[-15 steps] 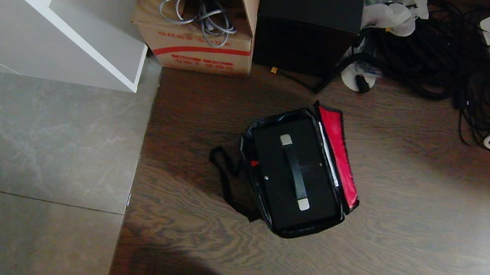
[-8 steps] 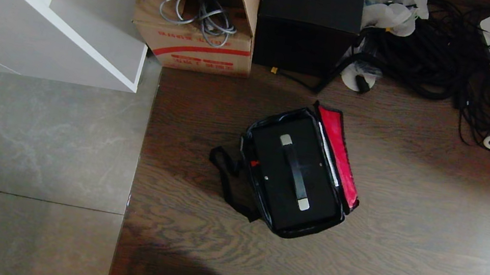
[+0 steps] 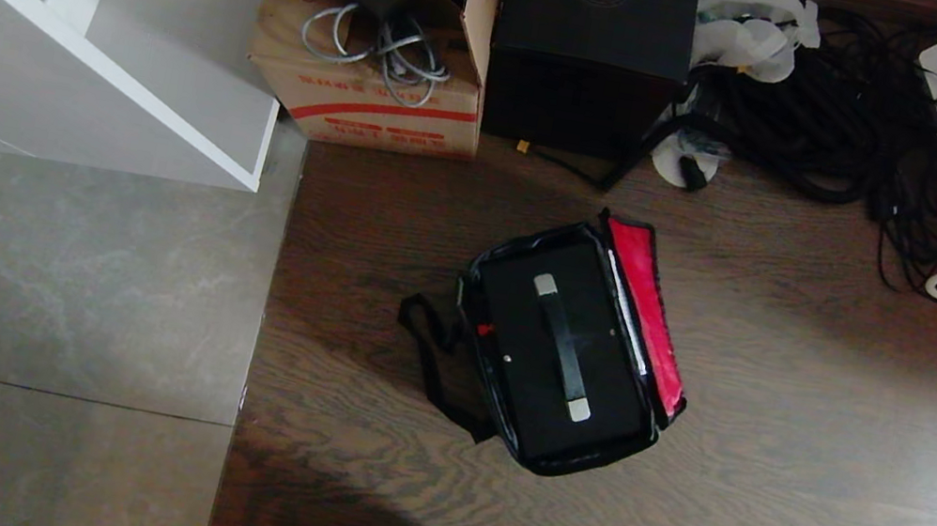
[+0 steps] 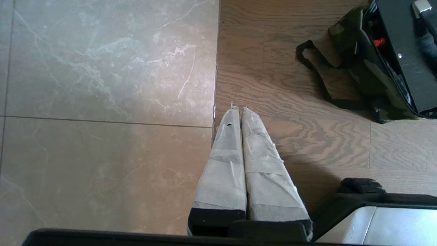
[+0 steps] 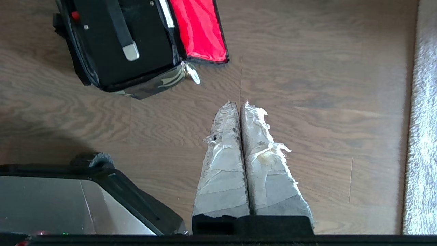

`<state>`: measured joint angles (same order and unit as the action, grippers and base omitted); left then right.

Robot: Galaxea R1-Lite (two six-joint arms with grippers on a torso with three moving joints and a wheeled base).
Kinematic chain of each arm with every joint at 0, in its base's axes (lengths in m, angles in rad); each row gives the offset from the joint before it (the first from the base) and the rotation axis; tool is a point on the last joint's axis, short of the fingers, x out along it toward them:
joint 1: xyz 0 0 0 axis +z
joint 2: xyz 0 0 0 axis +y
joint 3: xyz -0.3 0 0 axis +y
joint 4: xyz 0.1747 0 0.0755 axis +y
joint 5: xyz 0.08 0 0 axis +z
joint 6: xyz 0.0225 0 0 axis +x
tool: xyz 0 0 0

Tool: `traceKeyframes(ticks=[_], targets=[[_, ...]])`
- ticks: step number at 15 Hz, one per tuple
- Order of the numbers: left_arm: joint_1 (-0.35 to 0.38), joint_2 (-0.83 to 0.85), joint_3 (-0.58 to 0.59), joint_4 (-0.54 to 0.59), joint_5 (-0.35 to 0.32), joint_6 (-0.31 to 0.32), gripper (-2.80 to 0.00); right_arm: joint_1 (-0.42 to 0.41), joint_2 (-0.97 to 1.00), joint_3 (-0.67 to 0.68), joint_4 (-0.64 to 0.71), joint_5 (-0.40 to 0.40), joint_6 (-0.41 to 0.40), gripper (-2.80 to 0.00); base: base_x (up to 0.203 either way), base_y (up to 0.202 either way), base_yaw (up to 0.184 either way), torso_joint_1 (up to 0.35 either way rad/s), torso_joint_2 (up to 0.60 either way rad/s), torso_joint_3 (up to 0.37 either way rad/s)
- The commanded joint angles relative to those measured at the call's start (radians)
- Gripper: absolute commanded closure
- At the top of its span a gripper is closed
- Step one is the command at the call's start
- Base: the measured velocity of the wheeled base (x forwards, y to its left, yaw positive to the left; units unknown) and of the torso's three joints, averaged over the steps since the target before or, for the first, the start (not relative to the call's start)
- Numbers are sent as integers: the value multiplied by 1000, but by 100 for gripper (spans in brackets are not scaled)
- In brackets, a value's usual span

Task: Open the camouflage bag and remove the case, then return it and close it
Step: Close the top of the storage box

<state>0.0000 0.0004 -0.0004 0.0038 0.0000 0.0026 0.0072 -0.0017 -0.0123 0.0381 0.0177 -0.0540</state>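
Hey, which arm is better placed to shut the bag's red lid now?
Probably the right. The red lid hangs open on the bag's right side, nearest the shut right gripper. The shut left gripper hangs on the strap side, across the case from it.

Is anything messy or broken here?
The tape wrap on the right gripper is frayed and torn at the fingertips. The camouflage bag lies open on the floor, red lid lining flopped aside, the case inside. Behind, a tangle of black cables sprawls.
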Motion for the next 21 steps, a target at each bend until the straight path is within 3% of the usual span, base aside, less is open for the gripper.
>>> traceKeyframes(ticks=[1,10,12,13,15,16,21], targets=[[0,1,0,1,0,0,0,0,2,-1,0,1,0,0,0,0,0,0,0,0],[0,1,-1,1,0,0,0,1,3,-43,2,2,9,0,0,0,0,0,0,0],[0,1,-1,1,0,0,0,1,15,-154,111,6,32,0,0,0,0,0,0,0],[0,1,0,1,0,0,0,1,44,-257,230,10,68,0,0,0,0,0,0,0],[0,1,-1,1,0,0,0,1,162,-401,459,40,171,0,0,0,0,0,0,0],[0,1,-1,1,0,0,0,2,248,-442,488,63,201,0,0,0,0,0,0,0],[0,1,0,1,0,0,0,16,962,-647,357,133,425,0,0,0,0,0,0,0]])
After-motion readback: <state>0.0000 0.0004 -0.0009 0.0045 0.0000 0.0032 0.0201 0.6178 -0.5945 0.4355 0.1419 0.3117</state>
